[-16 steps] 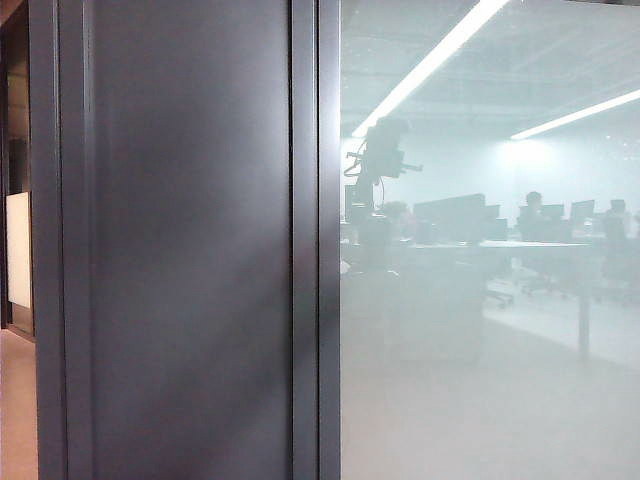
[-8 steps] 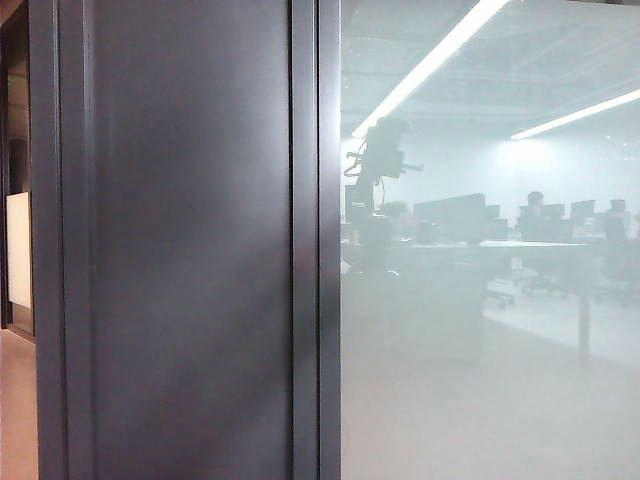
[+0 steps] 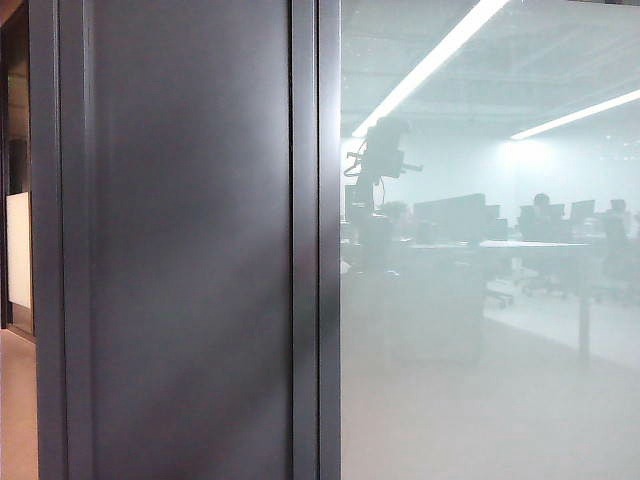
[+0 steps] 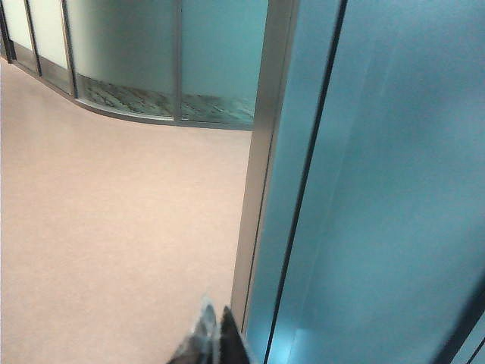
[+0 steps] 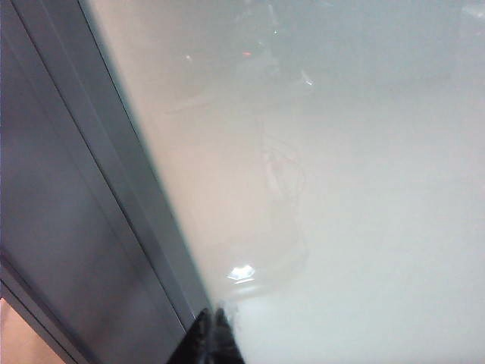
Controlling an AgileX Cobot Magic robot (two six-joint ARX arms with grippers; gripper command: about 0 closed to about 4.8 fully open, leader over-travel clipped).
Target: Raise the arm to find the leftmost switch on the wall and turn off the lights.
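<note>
No switch is seen yet, so the arm [image 3: 378, 165], perhaps only a reflection in the frosted glass [image 3: 480, 380], is held up at 1 o'clock, while the left gripper [image 4: 214, 341] and right gripper [image 5: 214, 340] are pressed closed on nothing beside the dark panel [image 3: 190, 250].

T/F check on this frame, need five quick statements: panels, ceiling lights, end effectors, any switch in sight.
1. The ceiling light strips seen in the frosted glass panel are lit. True.
2. A wall switch shows in the exterior view. False: only the dark panel, its frame and the glass show; no switch in any view.
3. The arm appears as a hazy silhouette in the glass, with desks and monitors beside it. True.
4. The left end effector is wide open. False: its fingertips sit together, above pinkish floor beside a metal frame post.
5. The right end effector grips a handle. False: it is shut on nothing, close to the glass.
</note>
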